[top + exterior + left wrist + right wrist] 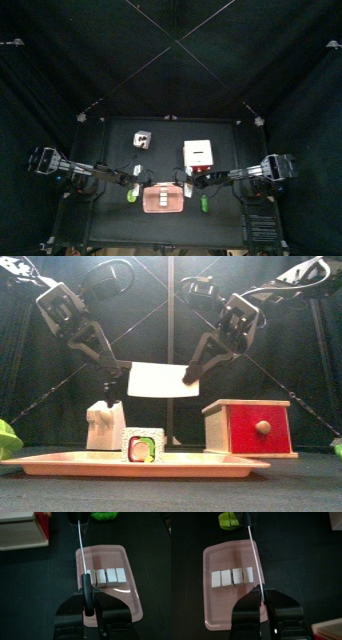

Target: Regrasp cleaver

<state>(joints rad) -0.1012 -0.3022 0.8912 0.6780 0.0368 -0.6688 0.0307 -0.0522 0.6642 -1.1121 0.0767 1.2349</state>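
Cleaver (162,380) hangs in the air above pink tray (134,464), white blade broadside in the front view. Left gripper (110,387) clamped on one end, right gripper (191,373) pinching the opposite end. Row of sushi pieces (107,577) lies on tray directly below. Red-fronted wooden box (249,426) beside tray; white holder (104,424) behind.

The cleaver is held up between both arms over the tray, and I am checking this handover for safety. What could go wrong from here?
1. The cleaver hangs in the air above the pink tray. If one gripper lets go before the other holds firmly, it could drop onto the sushi pieces.
2. The left gripper and right gripper stand close together, so a misjudged regrasp could knock them together.
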